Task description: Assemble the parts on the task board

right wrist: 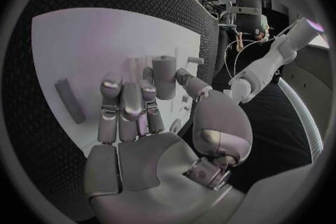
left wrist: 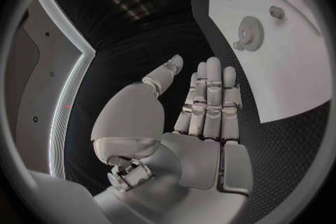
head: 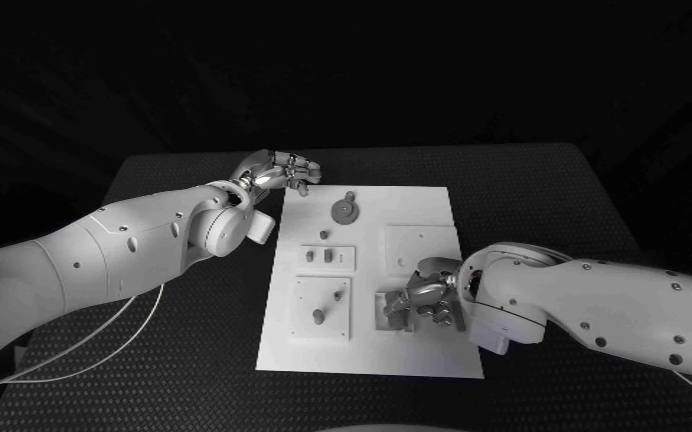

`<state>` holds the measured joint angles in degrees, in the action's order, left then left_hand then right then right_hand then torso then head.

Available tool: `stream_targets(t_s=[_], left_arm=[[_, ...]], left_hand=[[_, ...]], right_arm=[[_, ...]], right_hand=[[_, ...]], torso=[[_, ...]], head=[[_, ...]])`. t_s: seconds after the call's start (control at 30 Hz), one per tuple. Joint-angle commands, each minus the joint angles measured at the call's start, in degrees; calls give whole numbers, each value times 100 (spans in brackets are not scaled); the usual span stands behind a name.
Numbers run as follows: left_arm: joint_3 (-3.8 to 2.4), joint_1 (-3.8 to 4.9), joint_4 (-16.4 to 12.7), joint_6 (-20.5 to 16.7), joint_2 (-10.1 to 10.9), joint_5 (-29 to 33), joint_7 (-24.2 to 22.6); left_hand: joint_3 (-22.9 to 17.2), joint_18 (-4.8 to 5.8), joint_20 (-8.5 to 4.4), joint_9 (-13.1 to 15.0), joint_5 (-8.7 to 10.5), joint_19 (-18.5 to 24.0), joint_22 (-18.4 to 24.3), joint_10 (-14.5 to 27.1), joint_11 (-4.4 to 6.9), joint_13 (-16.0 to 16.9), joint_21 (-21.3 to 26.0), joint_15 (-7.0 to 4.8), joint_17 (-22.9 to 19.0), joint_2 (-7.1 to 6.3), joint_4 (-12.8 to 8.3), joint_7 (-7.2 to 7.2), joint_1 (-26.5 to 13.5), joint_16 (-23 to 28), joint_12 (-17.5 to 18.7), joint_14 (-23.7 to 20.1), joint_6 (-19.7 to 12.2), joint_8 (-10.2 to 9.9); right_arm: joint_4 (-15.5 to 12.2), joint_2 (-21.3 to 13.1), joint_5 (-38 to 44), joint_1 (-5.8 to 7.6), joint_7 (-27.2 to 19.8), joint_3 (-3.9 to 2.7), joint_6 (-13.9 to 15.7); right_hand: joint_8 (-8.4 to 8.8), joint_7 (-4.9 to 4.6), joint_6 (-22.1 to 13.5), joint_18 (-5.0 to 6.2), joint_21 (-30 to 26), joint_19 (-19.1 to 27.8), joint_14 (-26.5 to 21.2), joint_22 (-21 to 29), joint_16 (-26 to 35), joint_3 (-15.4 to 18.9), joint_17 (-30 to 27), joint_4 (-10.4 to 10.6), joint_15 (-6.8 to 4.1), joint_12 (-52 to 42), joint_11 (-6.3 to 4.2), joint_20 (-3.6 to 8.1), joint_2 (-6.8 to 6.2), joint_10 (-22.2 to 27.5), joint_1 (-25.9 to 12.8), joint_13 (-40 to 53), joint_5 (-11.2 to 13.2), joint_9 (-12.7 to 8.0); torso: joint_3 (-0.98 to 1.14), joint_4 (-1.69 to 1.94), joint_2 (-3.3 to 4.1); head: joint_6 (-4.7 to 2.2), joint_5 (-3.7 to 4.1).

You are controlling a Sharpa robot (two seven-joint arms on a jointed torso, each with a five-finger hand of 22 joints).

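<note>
the white task board (head: 433, 352) lies in the middle of the black table (head: 577, 192). the left hand (head: 278, 171) hovers off the board's far left corner, fingers extended and holding nothing. near it on the board lies a gear (head: 345, 210). the right hand (head: 427, 299) is low over the board's near right part, beside an upright cylindrical peg (right wrist: 164, 75); whether it grips the peg, i cannot tell.

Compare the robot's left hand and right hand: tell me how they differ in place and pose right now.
The silver left hand hovers at the far left corner of the white task board, while the silver right hand is over the board's near right part. The left hand's fingers are straight and apart, holding nothing; the right hand's fingers reach around an upright grey cylinder part, though a firm grip is unclear. Both come from white arms.
</note>
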<state>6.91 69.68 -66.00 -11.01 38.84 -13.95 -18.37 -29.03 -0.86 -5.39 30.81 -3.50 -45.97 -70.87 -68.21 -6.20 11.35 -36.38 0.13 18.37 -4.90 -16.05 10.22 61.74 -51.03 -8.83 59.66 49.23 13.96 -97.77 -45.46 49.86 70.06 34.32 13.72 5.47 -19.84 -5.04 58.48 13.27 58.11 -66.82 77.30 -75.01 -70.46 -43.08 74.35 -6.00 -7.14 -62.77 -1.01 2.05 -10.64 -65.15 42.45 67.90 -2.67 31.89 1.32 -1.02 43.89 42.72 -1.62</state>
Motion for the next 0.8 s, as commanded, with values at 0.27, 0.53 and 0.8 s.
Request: stream_targets(t_s=[0.27, 0.53, 0.8], left_arm=[[-3, 4, -13, 75, 1, 27, -34], [-3, 4, -13, 77, 4, 27, -34], [-3, 4, -12, 76, 4, 27, -34]], left_hand=[[28, -72, 15, -5, 4, -46, -9, 54, 2, -6, 39, 26, 8, -20, -1, -3, -49, 34, 14, 29, -25, 8], [28, -71, 15, -6, 5, -46, -11, 56, 2, -6, 41, 27, 11, -20, 0, -3, -52, 36, 14, 29, -27, 8], [29, -71, 15, -7, 5, -47, -12, 57, 2, -7, 43, 27, 14, -20, 2, -2, -55, 38, 14, 29, -29, 8]], right_arm=[[9, 76, 79, -36, -46, 18, -119], [23, 86, 91, -40, -49, 18, -133], [55, 88, 106, -40, -37, 18, -154]], right_hand=[[32, 12, 30, 173, 22, -26, 0, 12, 9, -29, -22, 95, -4, 36, -37, 2, -98, -11, -132, 12, -12, 8], [44, 8, 24, 173, 23, -25, -18, 22, 31, -50, -42, 149, -1, 47, -33, 6, -177, -6, -177, 18, -12, 8], [69, -8, -12, 173, 30, -10, -62, 31, 71, 98, -77, 186, 11, 64, -18, 4, -289, 23, -296, 33, -12, 13]], torso=[[-3, 1, -2], [-5, 0, -1], [-4, -3, -1]], head=[[6, -13], [12, -18], [16, -25]])
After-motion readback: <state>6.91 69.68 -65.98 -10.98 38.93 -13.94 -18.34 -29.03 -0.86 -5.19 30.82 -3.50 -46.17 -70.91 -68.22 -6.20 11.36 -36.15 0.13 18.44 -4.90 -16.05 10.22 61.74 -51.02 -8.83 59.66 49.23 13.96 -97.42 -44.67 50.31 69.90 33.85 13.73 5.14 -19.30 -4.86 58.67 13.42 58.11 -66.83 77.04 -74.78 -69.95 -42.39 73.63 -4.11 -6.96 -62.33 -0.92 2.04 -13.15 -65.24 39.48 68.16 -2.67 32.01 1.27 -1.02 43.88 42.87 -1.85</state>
